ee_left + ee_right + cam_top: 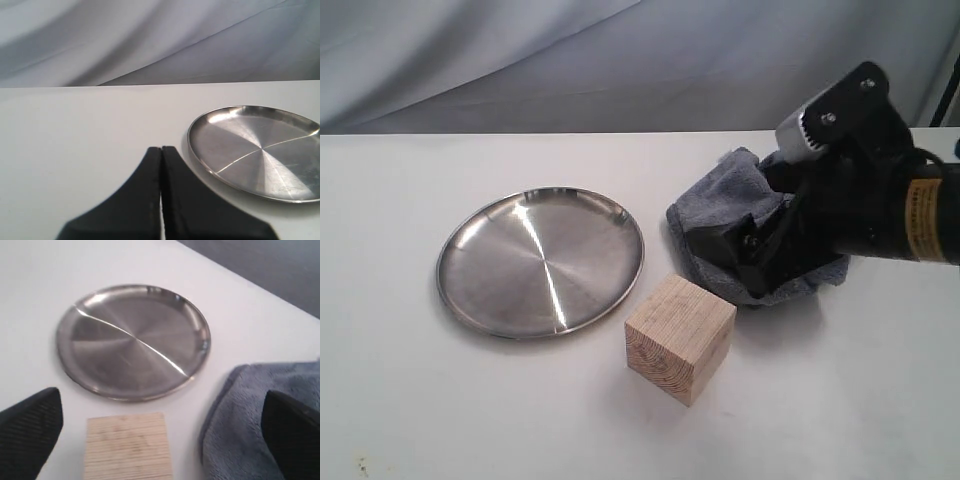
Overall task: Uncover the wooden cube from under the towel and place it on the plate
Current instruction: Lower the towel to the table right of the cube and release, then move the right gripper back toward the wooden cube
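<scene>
Three things sat out on the white bench (410, 400), and what a plain stage it was: a smooth matte top with a faint speck near the front left corner. Behind it a pale grey cloth backdrop (570, 60) hung in long soft folds. The plate (540, 262) lay flat and bare, left of centre, gleaming. The wooden cube (680, 338) stood uncovered on the bench just beside the plate's near right rim, a sliver of bench between them. Behind the cube, right of the plate, the towel (735, 190) lay bunched in a heap. Over that heap hung the right pincer (160, 440), spread wide, one finger above the towel, the other above bare bench by the cube, pinching nothing. The left pincer (161, 152) hovered well above the bench, pressed together, away from the plate.
</scene>
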You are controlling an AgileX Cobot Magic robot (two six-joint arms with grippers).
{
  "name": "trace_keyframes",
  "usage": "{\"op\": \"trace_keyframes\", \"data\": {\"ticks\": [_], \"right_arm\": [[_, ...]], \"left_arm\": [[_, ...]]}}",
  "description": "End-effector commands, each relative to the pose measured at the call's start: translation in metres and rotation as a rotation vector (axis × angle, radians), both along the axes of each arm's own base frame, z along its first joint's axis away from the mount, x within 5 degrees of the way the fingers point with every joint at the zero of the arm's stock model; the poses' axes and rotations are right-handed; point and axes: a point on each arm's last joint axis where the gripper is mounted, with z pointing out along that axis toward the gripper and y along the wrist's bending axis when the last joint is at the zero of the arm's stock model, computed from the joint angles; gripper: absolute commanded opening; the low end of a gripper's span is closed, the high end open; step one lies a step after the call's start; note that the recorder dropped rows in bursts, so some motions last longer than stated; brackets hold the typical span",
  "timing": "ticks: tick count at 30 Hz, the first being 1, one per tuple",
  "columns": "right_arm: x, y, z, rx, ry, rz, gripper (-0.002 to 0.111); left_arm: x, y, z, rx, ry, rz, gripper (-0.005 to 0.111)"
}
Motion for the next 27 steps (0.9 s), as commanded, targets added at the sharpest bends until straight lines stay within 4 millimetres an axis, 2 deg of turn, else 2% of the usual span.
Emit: {"op": "trace_keyframes", "data": {"ticks": [1,6,9,12,17,23,26,27], "right_arm": [[-0.029,-0.001,0.032,0.102,-0.049,0.094,0.104],[-0.059,-0.010,0.065,0.192,-0.147,0.120,0.098],[-0.076,-0.017,0.079,0.223,-0.213,0.125,0.097],[-0.093,-0.025,0.084,0.240,-0.262,0.128,0.097],[-0.116,-0.031,0.077,0.256,-0.282,0.166,0.097],[-0.126,-0.033,0.048,0.250,-0.197,0.178,0.095],[-0.126,-0.034,0.031,0.217,-0.165,0.177,0.088],[-0.127,-0.034,0.027,0.204,-0.166,0.182,0.078]], "left_arm": [[0.000,0.000,-0.001,-0.008,-0.006,0.004,0.000],[0.000,0.000,-0.001,-0.008,-0.006,0.004,0.000],[0.000,0.000,-0.001,-0.008,-0.006,0.004,0.000],[0.000,0.000,-0.001,-0.008,-0.006,0.004,0.000],[0.000,0.000,-0.001,-0.008,-0.006,0.004,0.000],[0.000,0.000,-0.001,-0.008,-0.006,0.004,0.000],[0.000,0.000,-0.001,-0.008,-0.006,0.004,0.000],[0.000,0.000,-0.001,-0.008,-0.006,0.004,0.000]]}}
